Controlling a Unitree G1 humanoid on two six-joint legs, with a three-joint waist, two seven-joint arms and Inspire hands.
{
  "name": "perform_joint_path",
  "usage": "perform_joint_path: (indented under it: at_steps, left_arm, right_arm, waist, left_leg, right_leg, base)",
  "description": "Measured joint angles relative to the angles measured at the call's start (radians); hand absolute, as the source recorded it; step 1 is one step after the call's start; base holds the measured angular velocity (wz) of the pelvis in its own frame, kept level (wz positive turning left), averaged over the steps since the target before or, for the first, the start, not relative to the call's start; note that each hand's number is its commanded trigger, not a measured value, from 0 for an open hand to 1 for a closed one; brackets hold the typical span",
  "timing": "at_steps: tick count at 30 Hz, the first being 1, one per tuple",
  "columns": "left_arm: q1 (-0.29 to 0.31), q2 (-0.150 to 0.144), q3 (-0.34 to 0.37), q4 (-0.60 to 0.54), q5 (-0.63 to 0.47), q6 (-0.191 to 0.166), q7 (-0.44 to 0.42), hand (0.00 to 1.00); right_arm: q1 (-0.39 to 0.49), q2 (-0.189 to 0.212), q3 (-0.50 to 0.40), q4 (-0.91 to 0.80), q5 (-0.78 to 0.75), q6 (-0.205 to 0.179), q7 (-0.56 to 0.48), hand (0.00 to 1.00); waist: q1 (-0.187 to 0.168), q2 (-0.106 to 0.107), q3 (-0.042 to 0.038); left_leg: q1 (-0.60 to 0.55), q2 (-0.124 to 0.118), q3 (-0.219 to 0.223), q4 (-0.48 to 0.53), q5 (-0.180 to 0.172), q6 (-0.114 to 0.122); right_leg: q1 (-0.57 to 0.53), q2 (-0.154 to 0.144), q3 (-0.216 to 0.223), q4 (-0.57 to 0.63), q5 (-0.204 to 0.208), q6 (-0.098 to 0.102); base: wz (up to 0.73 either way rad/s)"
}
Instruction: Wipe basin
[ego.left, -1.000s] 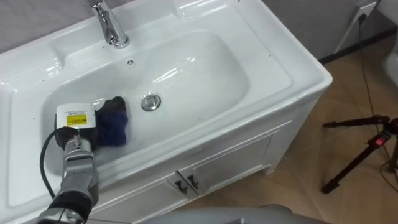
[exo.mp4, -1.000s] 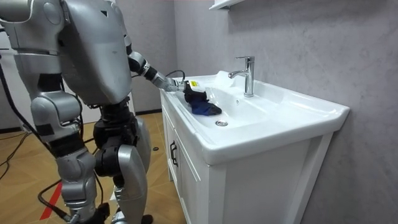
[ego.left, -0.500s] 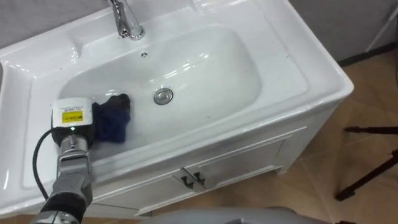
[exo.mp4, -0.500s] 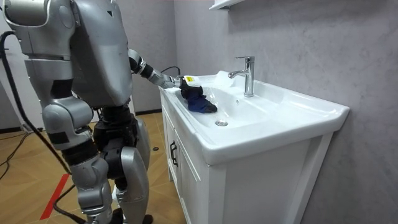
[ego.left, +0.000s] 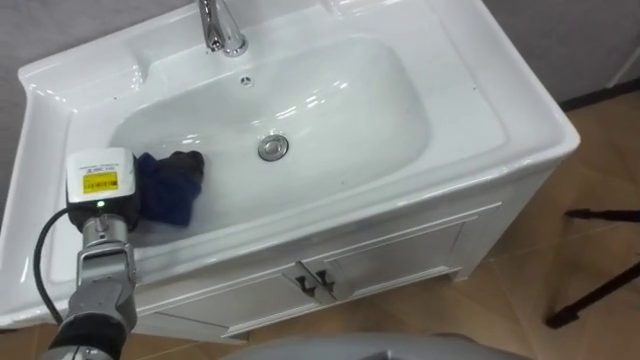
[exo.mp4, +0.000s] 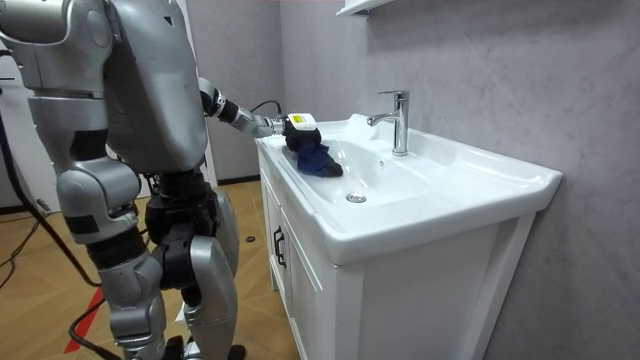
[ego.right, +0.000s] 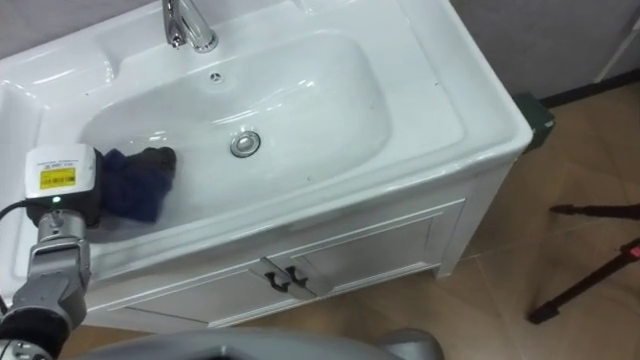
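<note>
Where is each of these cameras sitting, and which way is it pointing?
Left eye view: on the robot's head, looking down into the basin; its left forearm and left hand show at lower left, at the blue cloth.
Right eye view: beside it on the head, same downward look, same forearm.
Room view: standing off in the room, facing the basin side-on; the robot's body stands at the view's left.
Shared: basin, faucet, cloth, left hand.

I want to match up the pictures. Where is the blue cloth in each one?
Left eye view: the blue cloth lies in the left part of the basin, left of the drain.
Right eye view: cloth again left of the drain.
Room view: cloth up and to the room view's left of the drain.
Shared landmark: the drain.
</note>
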Motion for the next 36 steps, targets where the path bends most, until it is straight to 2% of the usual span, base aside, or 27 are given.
perform_joint_path:
  at_steps: [5,7,9,11,15,17,20,26,28,30,33,36]
  left_arm:
    - [0.003,0.0,0.0,-0.003,-0.012,0.0,-0.01,1.0]
    - [0.004,0.0,0.0,-0.005,-0.012,0.001,-0.022,1.0]
    - [0.0,-0.002,-0.002,-0.007,-0.012,0.002,-0.039,1.0]
    - [-0.002,-0.004,-0.002,-0.008,-0.012,0.003,-0.042,1.0]
    - [-0.008,-0.021,-0.012,-0.023,-0.008,0.022,-0.068,1.0]
    - [-0.011,-0.026,-0.016,-0.026,-0.006,0.03,-0.086,1.0]
    - [-0.028,-0.035,-0.037,-0.019,-0.012,0.061,-0.115,1.0]
    - [-0.066,-0.097,-0.049,-0.01,-0.059,0.107,-0.18,1.0]
    - [-0.083,-0.115,-0.058,0.018,-0.086,0.111,-0.178,1.0]
    - [-0.089,-0.129,-0.068,0.021,-0.118,0.121,-0.16,1.0]
    - [-0.101,-0.158,-0.09,0.019,-0.168,0.131,-0.137,1.0]
    - [-0.104,-0.163,-0.121,0.01,-0.207,0.131,-0.133,1.0]
  right_arm:
    - [0.001,0.001,0.018,0.006,0.066,-0.008,0.01,0.0]
    - [-0.003,0.0,0.019,0.002,0.067,-0.009,0.011,0.0]
    - [-0.012,0.0,0.043,0.003,0.067,-0.01,0.013,0.0]
    - [-0.013,0.0,0.057,0.004,0.074,-0.01,0.017,0.0]
    - [-0.004,0.006,0.084,0.005,0.1,-0.018,0.019,0.0]
    - [-0.008,0.008,0.085,0.005,0.101,-0.019,0.019,0.0]
    - [-0.011,0.014,0.108,0.006,0.099,-0.019,0.021,0.0]
    - [-0.002,0.026,0.164,-0.004,0.116,-0.003,0.021,0.0]
    - [-0.003,0.034,0.175,-0.003,0.115,0.003,0.018,0.0]
    - [-0.009,0.053,0.175,0.0,0.114,0.005,0.019,0.0]
    - [-0.017,0.059,0.203,0.002,0.12,0.015,0.019,0.0]
    - [-0.014,0.071,0.245,0.003,0.129,0.024,0.02,0.0]
  waist:
    - [-0.015,-0.013,0.0032]
    - [-0.026,-0.02,0.0069]
    - [-0.031,-0.031,0.0113]
    - [-0.032,-0.043,0.0115]
    - [-0.034,-0.065,0.0124]
    - [-0.037,-0.068,0.0137]
    - [-0.054,-0.073,0.0148]
    - [-0.054,-0.096,0.0149]
    - [-0.054,-0.108,0.0159]
    - [-0.075,-0.13,0.0156]
    - [-0.079,-0.137,0.0146]
    - [-0.082,-0.146,0.0147]
  left_leg:
    - [0.001,0.0,-0.001,0.0,0.0,0.0]
    - [0.0,0.0,-0.001,0.001,0.0,0.0]
    - [0.0,0.001,0.0,-0.001,0.0,-0.001]
    - [0.0,0.001,0.003,-0.001,0.0,-0.001]
    - [0.007,0.001,0.008,-0.006,0.0,-0.001]
    - [0.017,0.001,0.01,-0.011,0.0,-0.001]
    - [0.018,-0.001,0.012,-0.012,0.0,-0.001]
    - [0.037,-0.004,0.035,-0.013,0.0,0.0]
    - [0.043,-0.006,0.036,-0.015,0.0,0.0]
    - [0.05,-0.008,0.039,-0.02,0.0,0.0]
    - [0.055,-0.009,0.084,-0.027,0.0,0.0]
    - [0.057,-0.011,0.093,-0.029,0.0,0.0]
  right_leg:
    - [0.001,0.0,-0.008,0.0,-0.003,-0.003]
    - [0.001,0.0,-0.007,0.0,-0.004,-0.003]
    - [0.001,0.001,-0.002,0.001,-0.004,-0.003]
    - [0.001,0.002,0.004,0.0,-0.004,-0.003]
    - [0.004,0.001,0.004,0.0,-0.004,-0.003]
    - [0.003,0.001,0.005,0.0,-0.004,-0.001]
    - [0.012,-0.002,0.006,0.0,-0.007,0.002]
    - [0.016,-0.003,0.031,0.002,-0.01,0.006]
    - [0.019,-0.004,0.036,0.003,-0.011,0.007]
    - [0.026,-0.005,0.04,-0.001,-0.011,0.009]
    - [0.021,-0.009,0.055,0.002,-0.012,0.013]
    - [0.024,-0.01,0.066,0.003,-0.012,0.015]
  base:
    - [0.05]
    - [0.0]
    - [-0.02]
    - [-0.02]
    - [-0.02]
    - [-0.02]
    - [0.05]
    - [-0.09]
    - [-0.08]
    - [-0.05]
    - [-0.13]
    - [-0.1]
